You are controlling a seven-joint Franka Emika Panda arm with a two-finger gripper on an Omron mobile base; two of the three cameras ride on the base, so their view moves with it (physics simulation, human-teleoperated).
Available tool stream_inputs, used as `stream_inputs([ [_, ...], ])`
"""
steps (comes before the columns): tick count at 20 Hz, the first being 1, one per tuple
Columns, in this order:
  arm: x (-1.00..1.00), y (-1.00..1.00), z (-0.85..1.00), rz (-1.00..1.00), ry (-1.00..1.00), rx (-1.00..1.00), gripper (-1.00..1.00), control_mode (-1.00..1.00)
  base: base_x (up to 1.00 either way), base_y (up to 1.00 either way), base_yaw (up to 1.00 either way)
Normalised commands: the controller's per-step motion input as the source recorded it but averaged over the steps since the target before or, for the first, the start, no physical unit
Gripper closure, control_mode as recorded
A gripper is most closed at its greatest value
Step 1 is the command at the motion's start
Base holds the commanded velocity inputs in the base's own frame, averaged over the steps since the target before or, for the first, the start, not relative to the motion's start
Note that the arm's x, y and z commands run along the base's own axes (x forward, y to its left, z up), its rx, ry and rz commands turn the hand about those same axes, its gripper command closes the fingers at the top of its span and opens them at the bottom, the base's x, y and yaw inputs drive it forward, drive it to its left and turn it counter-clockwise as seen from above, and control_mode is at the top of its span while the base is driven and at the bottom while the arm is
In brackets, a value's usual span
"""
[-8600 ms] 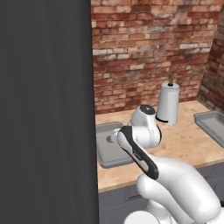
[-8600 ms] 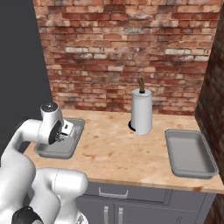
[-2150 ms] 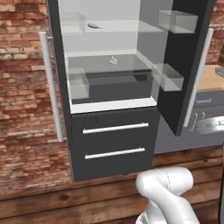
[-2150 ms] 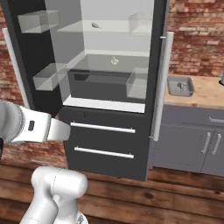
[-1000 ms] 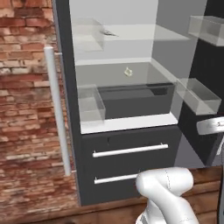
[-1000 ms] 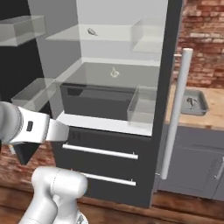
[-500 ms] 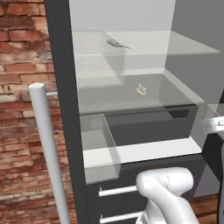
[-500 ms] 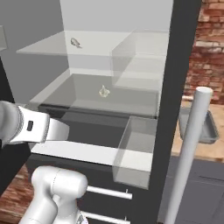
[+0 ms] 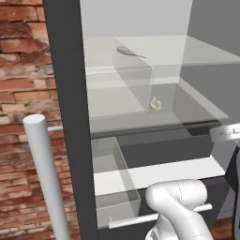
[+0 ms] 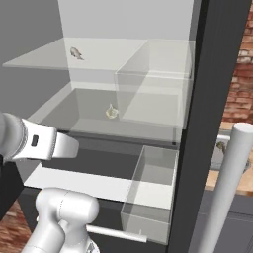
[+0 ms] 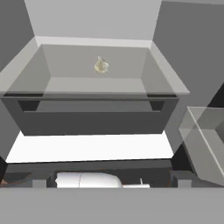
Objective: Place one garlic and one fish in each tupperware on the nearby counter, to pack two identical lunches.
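Fridge open | garlic point(image 9: 155, 104) lower shelf | fish point(image 9: 129, 51) upper shelf

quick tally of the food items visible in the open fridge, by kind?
garlic: 1
fish: 1
total: 2

Open dark fridge point(image 9: 65, 93) with pale interior, glass shelves point(image 10: 94, 62), clear door bins point(image 10: 153, 197), a dark drawer point(image 11: 94, 120) under the lower shelf, red brick wall point(image 9: 21, 70) to the left, round grey door handle point(image 9: 44, 178) in the foreground, flat even light.
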Motion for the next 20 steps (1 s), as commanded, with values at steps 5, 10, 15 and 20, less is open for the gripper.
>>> stream_inputs([
  [5,0.36,0.2,-0.05,0.0,0.0,0.0,-1.0,-1.0,0.0,0.0,0.0],
  [10,0.62,0.22,-0.25,0.0,0.03,0.0,-1.0,-1.0,0.0,0.0,0.0],
  [15,0.82,0.1,-0.35,0.0,0.07,0.09,-1.0,-1.0,0.0,0.0,0.0],
  [20,0.75,0.0,-0.28,0.0,0.05,0.03,-1.0,-1.0,0.0,0.0,0.0],
])
